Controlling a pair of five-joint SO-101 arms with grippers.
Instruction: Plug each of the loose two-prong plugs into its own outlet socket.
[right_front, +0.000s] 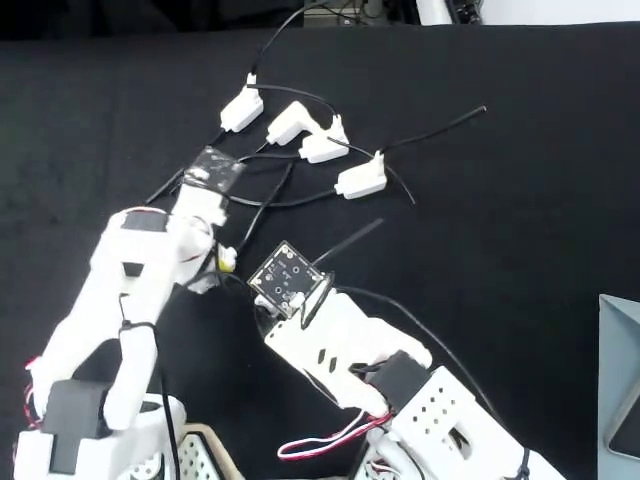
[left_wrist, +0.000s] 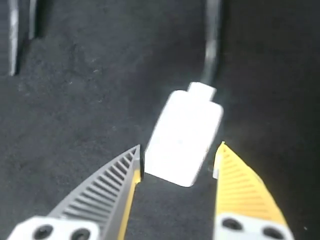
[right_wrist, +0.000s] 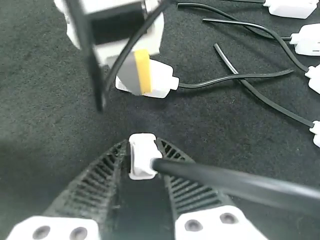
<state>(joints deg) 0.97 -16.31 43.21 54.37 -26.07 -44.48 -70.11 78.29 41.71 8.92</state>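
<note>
Several white plug pieces lie on the black mat at the back: one, another, a third and more beside them, each with a black cable. My left gripper is part open around a white plug, grey finger on one side and yellow finger on the other. The right wrist view shows that same plug on the mat at the left gripper. My right gripper is shut on a small white plug, whose thick black cable runs back over the fingers.
Loose black cables cross the mat between the grippers and the back row of plugs. A grey tray stands at the right edge. The two arms sit close together at front centre.
</note>
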